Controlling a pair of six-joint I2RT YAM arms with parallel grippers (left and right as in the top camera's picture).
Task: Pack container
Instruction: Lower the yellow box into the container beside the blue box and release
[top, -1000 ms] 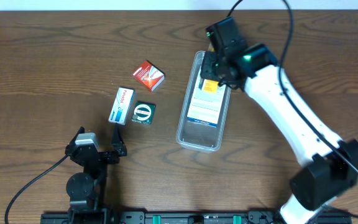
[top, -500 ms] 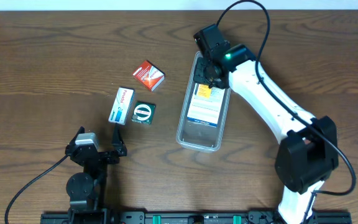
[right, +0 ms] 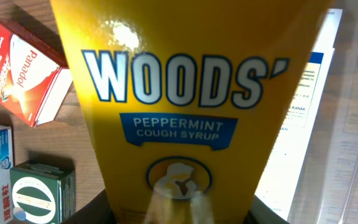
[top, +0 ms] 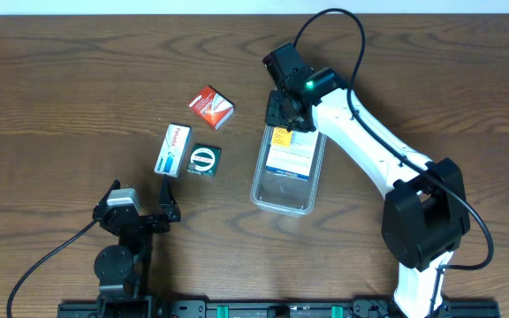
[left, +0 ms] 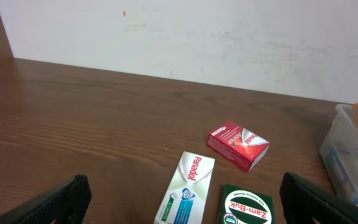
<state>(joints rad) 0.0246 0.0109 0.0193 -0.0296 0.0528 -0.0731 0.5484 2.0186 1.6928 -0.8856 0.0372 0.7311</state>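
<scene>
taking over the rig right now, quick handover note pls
The left gripper is open and empty, low at the near table edge.
The right gripper is shut on the yellow Woods' cough syrup box at the far end of the container.
Done: one white box lies in the container.
Left: release the Woods' box, then pack the red Panadol box, white Panadol box and green Zam-Buk box, all on the table.

We saw bright, even light over the table (top: 60, 88), with soft shadows. Glare spotted the yellow box (right: 185, 124), and its near end was blurred.
</scene>
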